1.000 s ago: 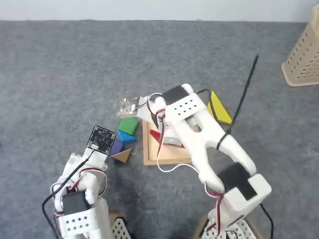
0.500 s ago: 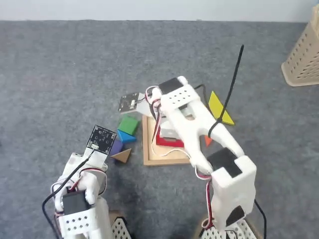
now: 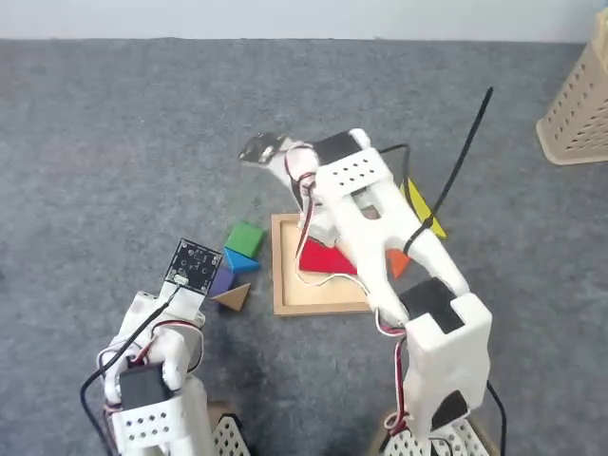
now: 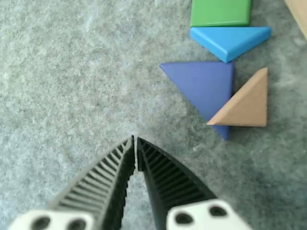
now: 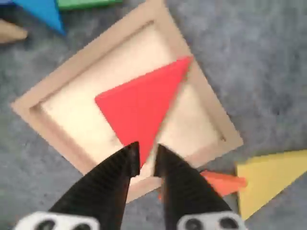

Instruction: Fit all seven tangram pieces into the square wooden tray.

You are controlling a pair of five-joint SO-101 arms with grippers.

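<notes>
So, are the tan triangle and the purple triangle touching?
Touching. The left wrist view shows the tan triangle lying with one corner over the lower part of the purple triangle, with no gap between them.

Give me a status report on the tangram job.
Left gripper shut, empty. Right gripper slightly open above wooden tray. Red triangle in tray; green piece, blue triangle, purple piece, tan triangle, orange piece, yellow triangle outside. Nothing blocking.

My fingers [image 5: 103,189] are ribbed black plastic; tray [image 5: 84,63] pale matt wood, red triangle [image 5: 141,103] smooth-painted, table cover [image 3: 114,142] fuzzy cloth.
</notes>
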